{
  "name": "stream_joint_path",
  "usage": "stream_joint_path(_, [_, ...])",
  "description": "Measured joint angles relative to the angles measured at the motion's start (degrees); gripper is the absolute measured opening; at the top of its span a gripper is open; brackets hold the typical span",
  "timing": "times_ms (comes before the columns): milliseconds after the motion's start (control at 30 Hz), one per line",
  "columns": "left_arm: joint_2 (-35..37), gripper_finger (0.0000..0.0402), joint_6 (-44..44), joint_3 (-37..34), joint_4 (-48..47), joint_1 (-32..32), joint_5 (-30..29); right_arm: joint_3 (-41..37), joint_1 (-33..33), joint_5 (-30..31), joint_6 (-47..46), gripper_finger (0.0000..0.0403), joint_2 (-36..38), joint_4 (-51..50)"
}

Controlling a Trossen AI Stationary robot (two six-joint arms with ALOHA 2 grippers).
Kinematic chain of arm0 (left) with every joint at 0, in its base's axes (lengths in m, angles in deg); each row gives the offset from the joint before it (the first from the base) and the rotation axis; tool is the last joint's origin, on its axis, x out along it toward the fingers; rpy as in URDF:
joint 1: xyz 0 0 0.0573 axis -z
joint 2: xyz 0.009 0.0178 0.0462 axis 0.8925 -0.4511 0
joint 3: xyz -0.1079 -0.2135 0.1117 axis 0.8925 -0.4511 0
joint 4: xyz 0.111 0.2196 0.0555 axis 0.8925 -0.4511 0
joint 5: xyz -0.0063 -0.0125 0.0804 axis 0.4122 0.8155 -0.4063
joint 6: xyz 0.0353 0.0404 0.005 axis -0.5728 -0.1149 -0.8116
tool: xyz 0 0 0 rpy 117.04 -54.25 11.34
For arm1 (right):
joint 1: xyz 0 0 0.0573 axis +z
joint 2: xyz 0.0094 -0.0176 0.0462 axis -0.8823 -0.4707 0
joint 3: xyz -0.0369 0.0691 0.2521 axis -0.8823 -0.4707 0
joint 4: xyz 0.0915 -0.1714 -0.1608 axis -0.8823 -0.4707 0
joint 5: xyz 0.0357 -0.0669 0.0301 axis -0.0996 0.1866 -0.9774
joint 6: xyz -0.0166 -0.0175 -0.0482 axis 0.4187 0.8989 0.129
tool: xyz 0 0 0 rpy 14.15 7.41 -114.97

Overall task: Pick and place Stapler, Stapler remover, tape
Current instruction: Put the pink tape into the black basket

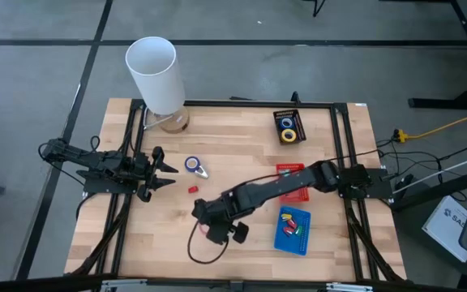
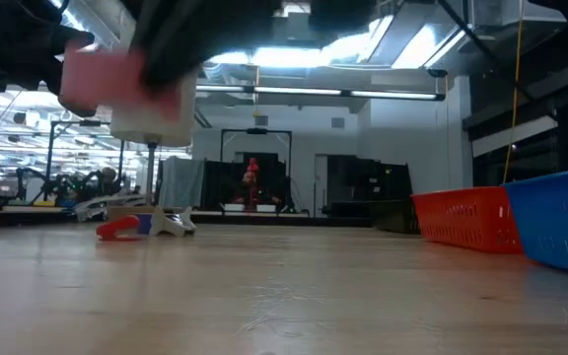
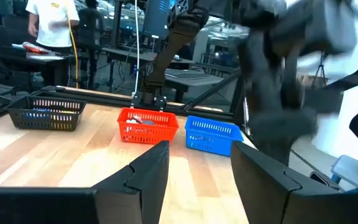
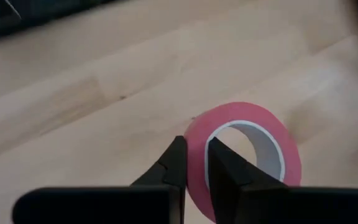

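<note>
table [image 1: 242, 138]: pale wood in a black frame, carrying everything below.
white cylinder [image 1: 156, 75]: upright at the far left corner.
blue basket [image 1: 293, 231]: near the right edge toward the front, small coloured items inside.
red basket [image 1: 292, 195]: just beyond the blue one, partly under the right arm.
black basket [image 1: 289, 126]: by the far edge, right of centre, holding blue and yellow tape rolls.
left end effector [image 1: 162, 171]: near the left edge, fingers released, grasping nothing.
right end effector [image 4: 194, 167]: toward the front edge at mid-table, fingers clenched on the wall of the pink tape [image 4: 244, 149].
blue tape [image 1: 192, 164]: left of centre, beside a small white piece.
small red item [image 1: 192, 189]: just in front of that roll.
</note>
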Motion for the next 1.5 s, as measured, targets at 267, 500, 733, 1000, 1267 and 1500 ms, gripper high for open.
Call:
stream_joint_path(267, [0.0, 0.0169, 0.0, 0.0, 0.0, 0.0, 0.0, 5.7, -2.8, -4.3, 1.6, 0.0038, 4.6, -5.2])
stream_joint_path(500, [0.0, 0.0169, 0.0, 0.0, -0.3, 0.0, 0.0, 5.7, -6.1, -4.3, -0.6, 0.0038, 8.2, -9.1])
stream_joint_path(733, [0.0, 0.0169, 0.0, 0.0, -0.1, 0.0, 0.0, 5.6, -11.2, -4.3, -2.6, 0.0038, 8.9, -17.0])
stream_joint_path(1000, [0.0, 0.0169, 0.0, 0.0, 0.0, 0.0, 0.0, 5.6, -16.1, -6.8, -4.9, 0.0038, 9.0, -22.2])
stream_joint_path(1267, [0.0, 0.0169, 0.0, 0.0, 0.0, 0.0, 0.0, -2.9, -20.5, -6.6, -7.7, 0.0038, 12.1, -20.4])
stream_joint_path(1500, [0.0, 0.0169, 0.0, 0.0, 0.0, 0.0, 0.0, -24.1, -24.7, -1.9, -11.4, 0.0038, 24.5, -4.7])
